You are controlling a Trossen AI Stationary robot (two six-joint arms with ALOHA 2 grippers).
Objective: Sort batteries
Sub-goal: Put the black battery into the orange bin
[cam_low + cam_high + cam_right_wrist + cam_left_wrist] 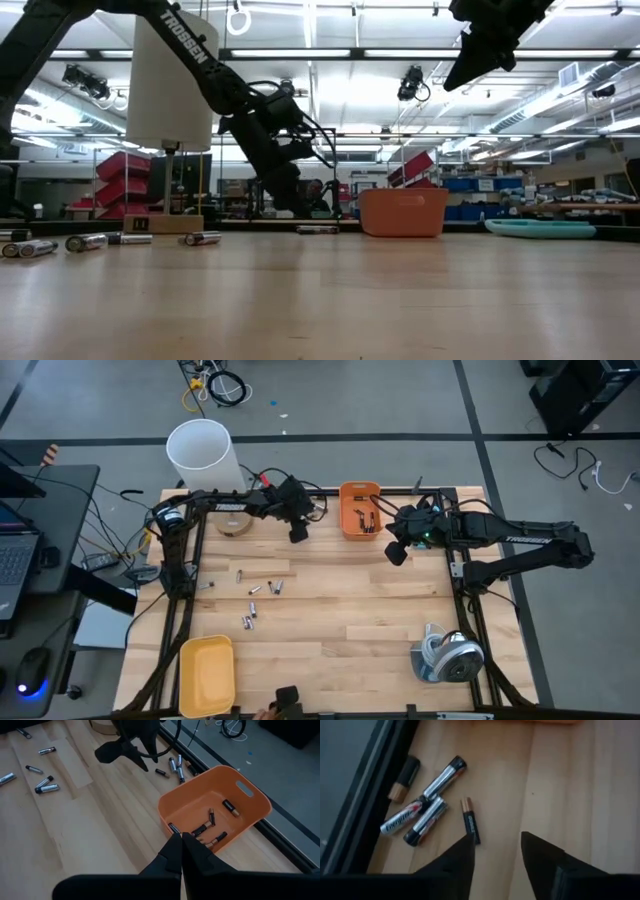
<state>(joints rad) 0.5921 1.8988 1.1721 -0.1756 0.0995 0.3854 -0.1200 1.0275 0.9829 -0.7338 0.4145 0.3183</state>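
Table [380, 610] under both my arms. Orange bin [200, 802] just below my right gripper [181, 836], fingers pressed together, nothing visibly held; several batteries lie in the bin [212, 816]. My left gripper [496, 836] hangs spread, empty; a small cluster of batteries [427, 812] lies just ahead of its fingertips. More batteries scattered [262, 592] nearer the table's middle.

Glossy metallic batteries [427, 817], smooth orange plastic bin [260, 812], matt pale wooden table [340, 620].

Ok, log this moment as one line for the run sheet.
left hand: open, above small battery cluster by table edge | right hand: shut, over orange bin | yellow tray: nothing visible inside
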